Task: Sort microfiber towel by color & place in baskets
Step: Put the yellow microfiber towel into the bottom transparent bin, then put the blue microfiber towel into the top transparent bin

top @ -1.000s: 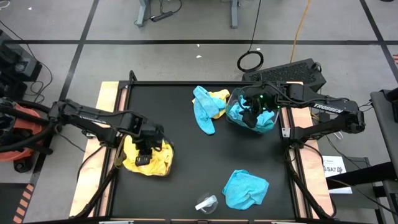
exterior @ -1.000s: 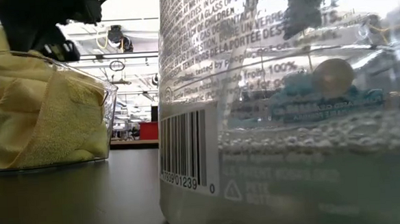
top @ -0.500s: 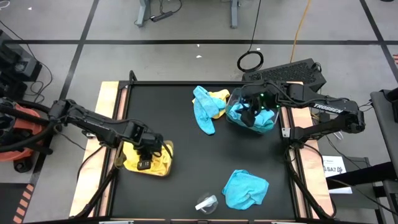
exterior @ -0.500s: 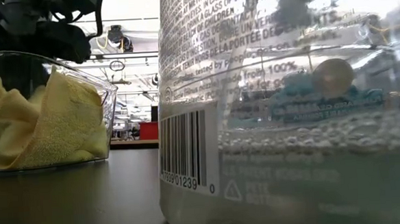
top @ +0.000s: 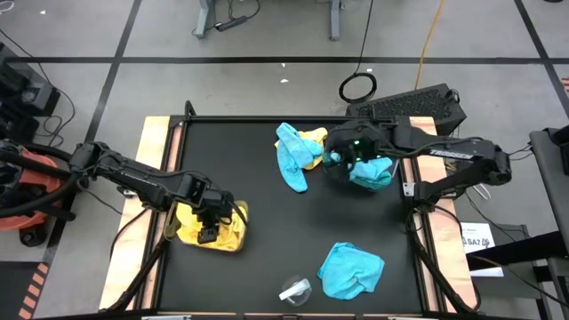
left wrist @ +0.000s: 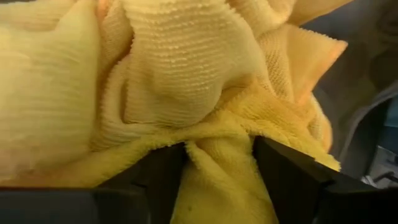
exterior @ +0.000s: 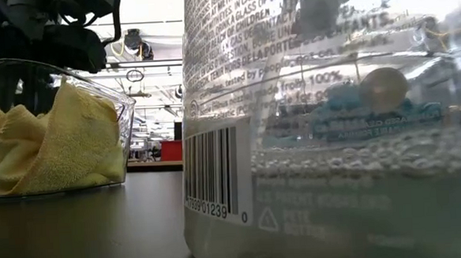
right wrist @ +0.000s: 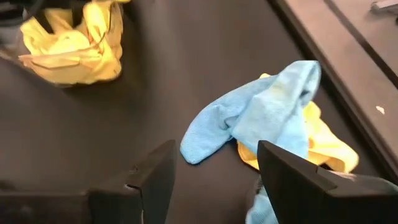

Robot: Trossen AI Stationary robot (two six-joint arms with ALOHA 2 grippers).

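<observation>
A clear basket [exterior: 124,119] at the table's left holds yellow microfiber towels [top: 228,229]. My left gripper [top: 206,222] is down among them, open, with a yellow fold [left wrist: 217,168] between its fingers. The second basket [top: 378,173], at the far right, holds teal-blue towels and is partly hidden by my right arm. My right gripper [top: 334,160] hangs open and empty at that basket's left side. It faces a blue towel [right wrist: 261,118] that lies over a yellow one [right wrist: 326,149] on the table. Another blue towel [top: 351,269] lies flat near the front. My left gripper touches the yellow towels in the basket with its fingers spread. A bunched fold [left wrist: 214,146] fills the gap and lies against both fingers' [left wrist: 163,177] inner sides. The fingers come from above, slanting down. The towel rests slack on the others in the basket.
A small clear plastic piece [top: 295,290] lies near the front edge, right before the low camera, where its printed wall [exterior: 333,124] fills most of that view. Bare black tabletop [top: 258,204] lies between the baskets. Wooden strips edge the table on both sides.
My left gripper has gone down into the left basket with the yellow towel. The towel stood high above the rim and now lies sunk inside. My right gripper has moved toward the table's left, off the blue basket and toward the blue-and-yellow pile.
</observation>
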